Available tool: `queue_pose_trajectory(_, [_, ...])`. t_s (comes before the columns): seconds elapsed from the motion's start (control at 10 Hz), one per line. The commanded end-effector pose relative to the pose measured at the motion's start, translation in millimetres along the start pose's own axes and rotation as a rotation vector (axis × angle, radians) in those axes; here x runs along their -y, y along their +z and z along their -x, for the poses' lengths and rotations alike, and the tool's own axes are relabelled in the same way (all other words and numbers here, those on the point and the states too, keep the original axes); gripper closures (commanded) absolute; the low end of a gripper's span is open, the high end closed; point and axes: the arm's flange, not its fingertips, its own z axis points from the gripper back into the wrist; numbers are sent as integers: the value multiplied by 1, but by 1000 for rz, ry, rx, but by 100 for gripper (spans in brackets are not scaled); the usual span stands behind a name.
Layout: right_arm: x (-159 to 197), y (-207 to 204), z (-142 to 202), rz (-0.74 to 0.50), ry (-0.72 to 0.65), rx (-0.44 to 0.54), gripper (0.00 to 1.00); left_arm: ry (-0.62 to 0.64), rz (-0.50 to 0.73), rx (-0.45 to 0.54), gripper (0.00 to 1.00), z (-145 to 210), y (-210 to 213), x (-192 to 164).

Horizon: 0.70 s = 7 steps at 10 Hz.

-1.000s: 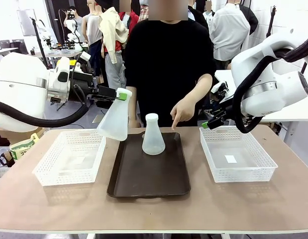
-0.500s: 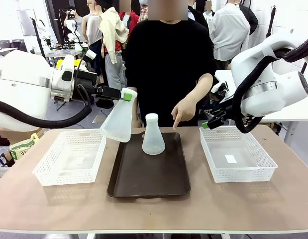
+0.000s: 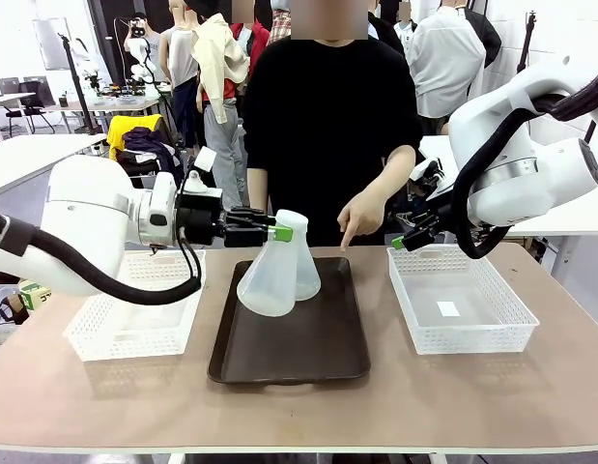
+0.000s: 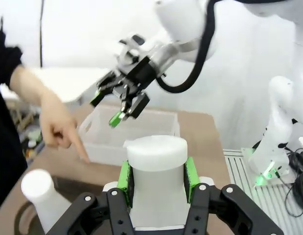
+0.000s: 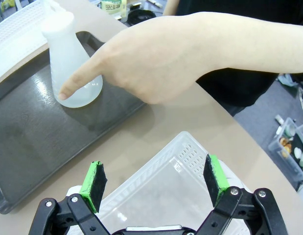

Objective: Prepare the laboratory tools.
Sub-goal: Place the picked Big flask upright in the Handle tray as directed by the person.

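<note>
Left gripper [image 3: 282, 232] clamped on the neck of a frosted flask [image 3: 267, 278], green pads [image 4: 124, 175] pinching both sides just under the rim in the left wrist view. Held flask hangs tilted in the air over the left half of the dark brown tray [image 3: 308, 350], base low, partly covering the second flask [image 3: 303, 273], which stands upright on the tray's far half. Right gripper [image 3: 403, 242] released, jaws wide apart, nothing between them; it hovers above the far-left corner of the right basket [image 3: 499, 333]. Left basket [image 3: 91, 338] sits left of the tray, below the left arm. Person's hand [image 3: 359, 215] at the far edge, index finger pointing down at the tray just right of the standing flask.
</note>
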Motion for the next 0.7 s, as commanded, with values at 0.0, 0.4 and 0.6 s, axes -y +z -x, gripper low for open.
queue_pose_trajectory(0.0, [2, -1, -1, 0, 8, -4, 0, -101, 50, 67, 100, 18, -5, -1])
queue_pose_trajectory(0.4, [2, -1, -1, 0, 8, -4, 0, -57, 97, 147, 100, 59, -27, -22])
queue_pose_trajectory(0.6, [2, -1, -1, 0, 8, -4, 0, -42, 118, 145, 100, 74, -30, -36])
